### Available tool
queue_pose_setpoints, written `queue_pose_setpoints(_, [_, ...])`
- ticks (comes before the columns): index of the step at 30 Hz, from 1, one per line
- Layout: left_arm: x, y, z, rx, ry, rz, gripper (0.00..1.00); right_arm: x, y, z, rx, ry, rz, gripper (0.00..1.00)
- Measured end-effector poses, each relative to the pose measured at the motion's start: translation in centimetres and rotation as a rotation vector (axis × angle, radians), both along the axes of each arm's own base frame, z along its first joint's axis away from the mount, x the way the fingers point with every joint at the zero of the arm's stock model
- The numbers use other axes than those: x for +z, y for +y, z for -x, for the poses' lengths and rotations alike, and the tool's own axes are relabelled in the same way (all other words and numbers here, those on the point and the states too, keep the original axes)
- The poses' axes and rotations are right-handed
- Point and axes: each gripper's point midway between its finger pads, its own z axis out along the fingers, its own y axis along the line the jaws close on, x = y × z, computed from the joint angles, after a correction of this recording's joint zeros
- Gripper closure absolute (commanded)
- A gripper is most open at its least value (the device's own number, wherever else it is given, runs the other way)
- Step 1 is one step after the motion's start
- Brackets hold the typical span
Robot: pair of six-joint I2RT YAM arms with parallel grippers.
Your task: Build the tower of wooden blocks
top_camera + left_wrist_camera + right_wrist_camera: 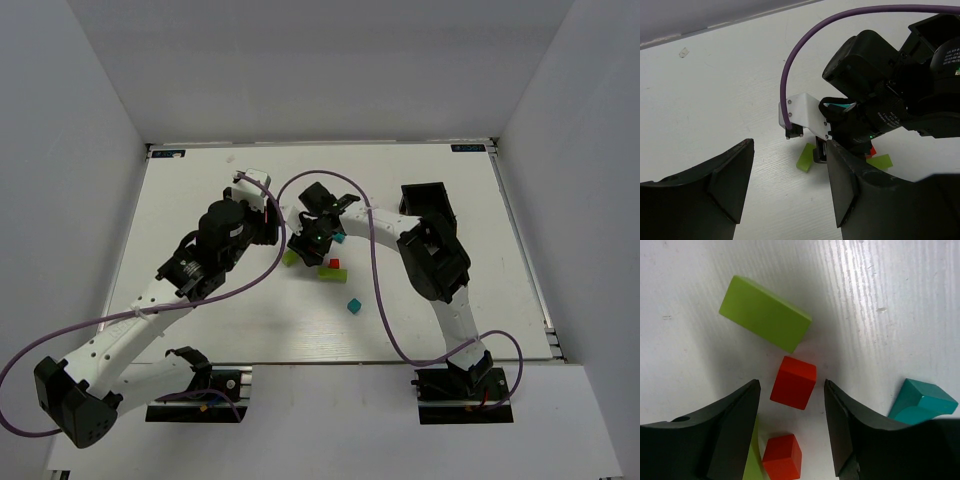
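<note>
No wood block tower shows in these views; small painted blocks lie loose on the white table. My right gripper [791, 392] is open and points down over an orange-red block [793, 382], with a gap on each side of it. Beyond that block lies a lime green block [765, 313]. A red cube [782, 456] sits nearer the camera, and a teal block [922, 401] lies to the right. From above, the right gripper [315, 237] hovers over the cluster, and another teal cube [353, 306] lies apart. My left gripper [790, 170] is open and holds nothing.
The left gripper [265, 215] sits just left of the right one, close to it. A lime green bar [332, 274] with a red cube [334, 264] beside it lies right of the cluster. A purple cable [375, 270] loops over the table. White walls enclose the table.
</note>
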Motion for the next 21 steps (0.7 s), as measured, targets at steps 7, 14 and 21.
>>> queue_pose_setpoints(7, [0.0, 0.0, 0.0, 0.0, 0.0, 0.0, 0.3, 0.3, 0.7, -0.8, -0.045, -0.016, -0.032, 0.64])
queue_pose_setpoints(14, [-0.2, 0.0, 0.0, -0.001, 0.003, -0.003, 0.3, 0.5, 1.0, -1.1, -0.025, -0.04, -0.043, 0.86])
queue_pose_setpoints(21, [-0.2, 0.0, 0.0, 0.0, 0.002, -0.002, 0.3, 0.4, 0.3, -0.9, 0.093, -0.096, -0.029, 0.86])
